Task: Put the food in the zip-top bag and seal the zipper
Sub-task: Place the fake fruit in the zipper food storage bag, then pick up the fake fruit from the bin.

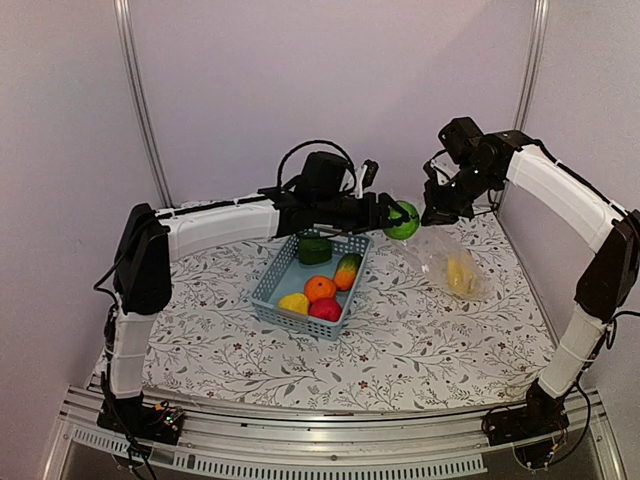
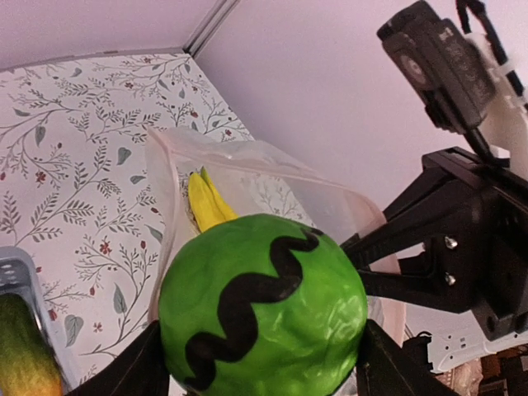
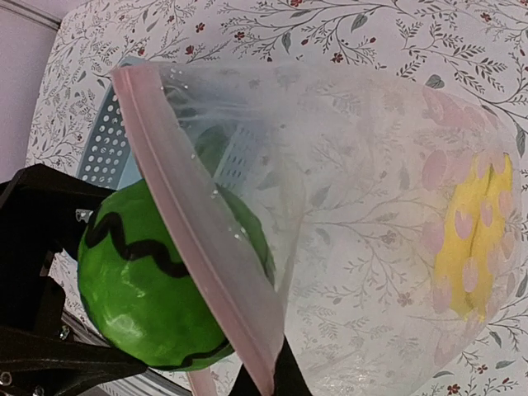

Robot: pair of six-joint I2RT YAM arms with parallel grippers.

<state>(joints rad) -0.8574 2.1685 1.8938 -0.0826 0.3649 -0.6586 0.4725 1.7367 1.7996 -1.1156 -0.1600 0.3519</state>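
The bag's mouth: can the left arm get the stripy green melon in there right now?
Probably yes. The left gripper holds the melon right at the mouth of the zip-top bag, which the right gripper lifts by the zipper. Nothing sits between them, though the floppy mouth looks only partly open.

You are losing part of the pepper (image 1: 314, 251) under the left arm (image 1: 300, 212), top view centre; the left wrist view's lower-left edge is cutting off the mango (image 2: 25, 355).

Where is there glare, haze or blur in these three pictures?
Top external: soft, even light with a pinkish cast. Left wrist: glossy highlights on the close melon; basket corner blurred. Right wrist: the zip-top bag film hazes the banana inside.
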